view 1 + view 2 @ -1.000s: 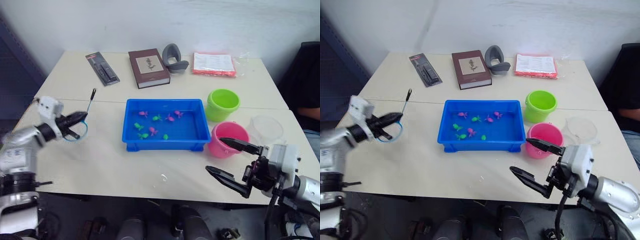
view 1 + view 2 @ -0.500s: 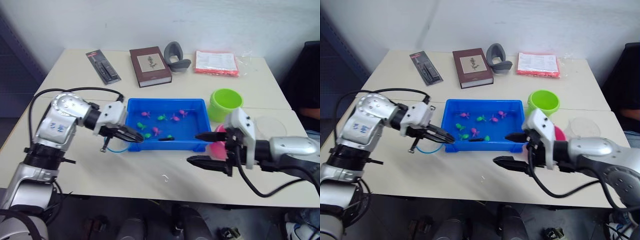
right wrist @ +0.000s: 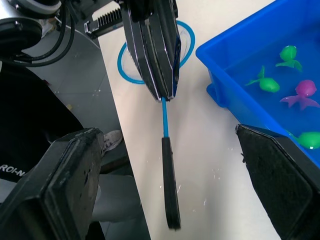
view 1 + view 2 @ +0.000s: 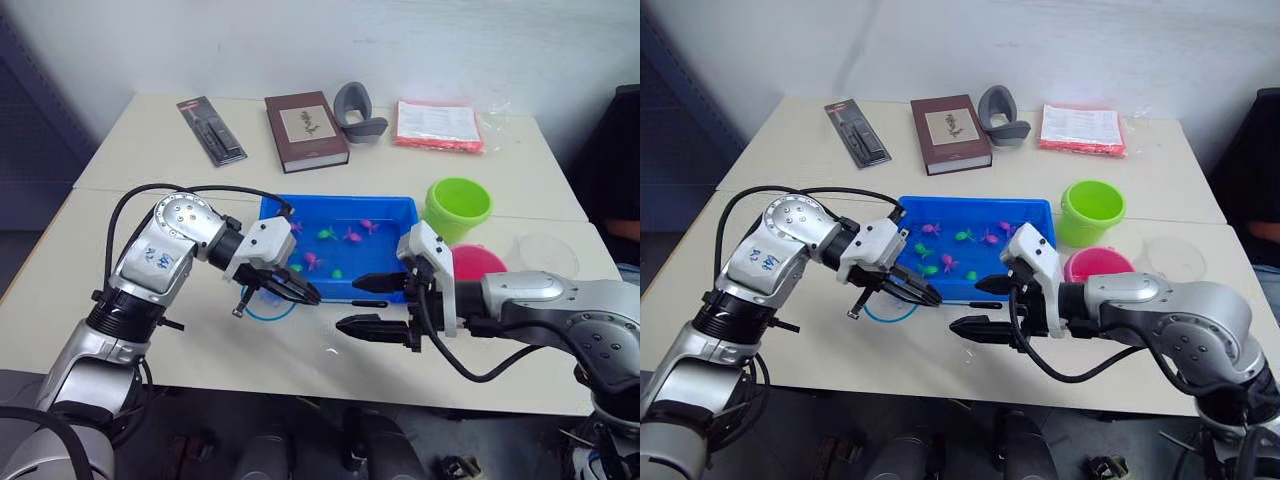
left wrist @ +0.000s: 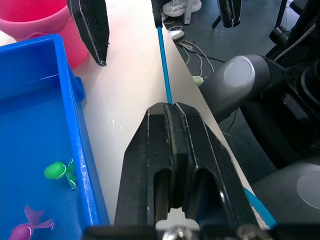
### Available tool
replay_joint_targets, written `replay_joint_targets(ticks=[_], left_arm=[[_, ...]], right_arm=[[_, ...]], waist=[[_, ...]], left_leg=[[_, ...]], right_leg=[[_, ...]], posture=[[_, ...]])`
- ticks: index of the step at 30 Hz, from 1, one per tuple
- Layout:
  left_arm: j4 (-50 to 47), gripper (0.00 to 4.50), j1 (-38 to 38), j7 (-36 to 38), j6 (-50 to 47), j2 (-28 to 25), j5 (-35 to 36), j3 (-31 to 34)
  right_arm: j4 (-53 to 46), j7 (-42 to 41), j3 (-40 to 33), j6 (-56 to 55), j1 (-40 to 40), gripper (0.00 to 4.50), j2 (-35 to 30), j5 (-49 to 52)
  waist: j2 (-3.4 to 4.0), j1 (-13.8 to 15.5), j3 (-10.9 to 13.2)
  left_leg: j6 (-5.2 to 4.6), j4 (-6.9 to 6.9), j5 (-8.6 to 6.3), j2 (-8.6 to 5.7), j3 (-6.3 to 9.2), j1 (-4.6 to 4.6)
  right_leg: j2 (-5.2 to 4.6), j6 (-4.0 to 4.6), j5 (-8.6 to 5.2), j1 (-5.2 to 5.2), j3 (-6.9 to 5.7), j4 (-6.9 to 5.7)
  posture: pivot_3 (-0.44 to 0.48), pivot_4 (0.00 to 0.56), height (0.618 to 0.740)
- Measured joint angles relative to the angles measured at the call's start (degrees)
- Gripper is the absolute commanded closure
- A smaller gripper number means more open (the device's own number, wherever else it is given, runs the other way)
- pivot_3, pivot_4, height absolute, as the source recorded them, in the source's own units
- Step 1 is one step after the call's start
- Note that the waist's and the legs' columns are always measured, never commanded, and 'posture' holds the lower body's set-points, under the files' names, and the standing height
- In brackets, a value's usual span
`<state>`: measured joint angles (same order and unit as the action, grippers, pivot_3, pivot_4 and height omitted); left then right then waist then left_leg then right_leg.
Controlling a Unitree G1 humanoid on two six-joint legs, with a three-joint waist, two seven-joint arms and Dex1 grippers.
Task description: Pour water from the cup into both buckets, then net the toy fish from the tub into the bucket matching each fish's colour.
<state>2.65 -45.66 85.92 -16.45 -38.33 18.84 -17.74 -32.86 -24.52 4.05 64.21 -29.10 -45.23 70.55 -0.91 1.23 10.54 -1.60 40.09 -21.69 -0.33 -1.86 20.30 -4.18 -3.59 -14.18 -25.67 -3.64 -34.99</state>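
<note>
My left gripper [image 4: 308, 296] is shut on the net's thin stick [image 3: 164, 117], just in front of the blue tub [image 4: 340, 202]. The net's blue ring [image 4: 264, 306] hangs behind the fingers, over the table. The stick's black end [image 4: 370, 303] points between the open fingers of my right gripper [image 4: 347, 304], which do not touch it. Several pink and green toy fish [image 4: 345, 236] lie in the tub. The lime green bucket [image 4: 457, 206] and the pink bucket [image 4: 482, 262] stand right of the tub. The clear cup [image 4: 546, 251] sits further right.
At the back of the table lie a brown book [image 4: 306, 130], a black flat package [image 4: 211, 131], a grey curved object [image 4: 358, 110] and a red-edged packet [image 4: 438, 125]. The table's front edge [image 4: 300, 375] runs close below both grippers.
My left arm has carried the net right along the tub's front. My right gripper has moved left from beside the pink bucket until its open fingers straddle the stick's black end.
</note>
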Motion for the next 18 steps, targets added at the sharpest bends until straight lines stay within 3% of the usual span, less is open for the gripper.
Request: replay_joint_targets(ticks=[7, 9, 14, 16, 17, 18], left_arm=[[-0.3, 4.50, 1.1, -0.9, -1.6, 1.5, 0.2, 0.8], [-0.3, 4.50, 1.1, -1.0, -1.7, 1.5, 0.2, 1.0], [-0.3, 2.75, 1.6, -0.9, -2.6, 1.9, 2.1, 2.4], [-0.3, 1.83, 1.7, -1.3, -3.2, 2.3, 3.4, 3.8], [-0.2, 1.70, 1.7, -1.4, -3.3, 2.3, 3.9, 4.4], [0.2, 1.15, 1.7, -2.0, -3.4, 2.5, 4.6, 5.8]], right_arm=[[1.5, 1.1, -0.1, 0.8, 0.0, 4.29, 2.9, 0.3], [1.5, 0.9, -0.1, 0.6, 0.0, 4.45, 3.1, 0.2], [1.4, -1.2, -0.1, -0.8, 0.0, 4.50, 3.1, -1.5], [1.4, -2.3, -0.1, -1.9, 0.0, 4.50, 3.1, -2.7], [1.3, -2.7, -0.1, -2.2, 0.0, 4.50, 3.1, -3.2], [1.1, -3.3, -0.2, -3.0, 0.2, 4.50, 3.0, -3.9]], waist=[[0.00, 0.0, 0.0], [0.01, 0.0, 0.0], [0.00, 0.0, 0.0], [0.00, 0.0, 0.0], [0.01, 0.0, 0.0], [0.01, 0.0, 0.0]], left_leg=[[-0.01, 0.02, -0.01, 0.00, -0.01, 0.01], [-0.01, 0.01, -0.01, -0.01, -0.02, 0.01], [-0.04, 0.02, -0.02, -0.01, -0.02, 0.01], [-0.04, 0.02, -0.02, -0.01, -0.02, 0.02], [-0.04, 0.02, -0.02, -0.01, -0.02, 0.01], [-0.04, 0.02, -0.02, -0.01, -0.02, 0.01]], right_leg=[[0.01, -0.02, 0.01, 0.00, 0.00, 0.00], [0.01, -0.02, 0.01, 0.00, 0.00, 0.00], [0.01, -0.02, 0.01, 0.00, 0.00, 0.00], [0.01, -0.02, 0.01, 0.00, 0.00, 0.00], [0.01, -0.02, 0.01, 0.00, 0.00, 0.00], [0.01, -0.02, 0.01, 0.00, 0.00, 0.00]], posture=[[0.000, 0.150, 0.740], [0.000, 0.150, 0.740], [0.000, 0.150, 0.740], [0.000, 0.150, 0.740], [0.000, 0.150, 0.740], [0.000, 0.150, 0.740]])
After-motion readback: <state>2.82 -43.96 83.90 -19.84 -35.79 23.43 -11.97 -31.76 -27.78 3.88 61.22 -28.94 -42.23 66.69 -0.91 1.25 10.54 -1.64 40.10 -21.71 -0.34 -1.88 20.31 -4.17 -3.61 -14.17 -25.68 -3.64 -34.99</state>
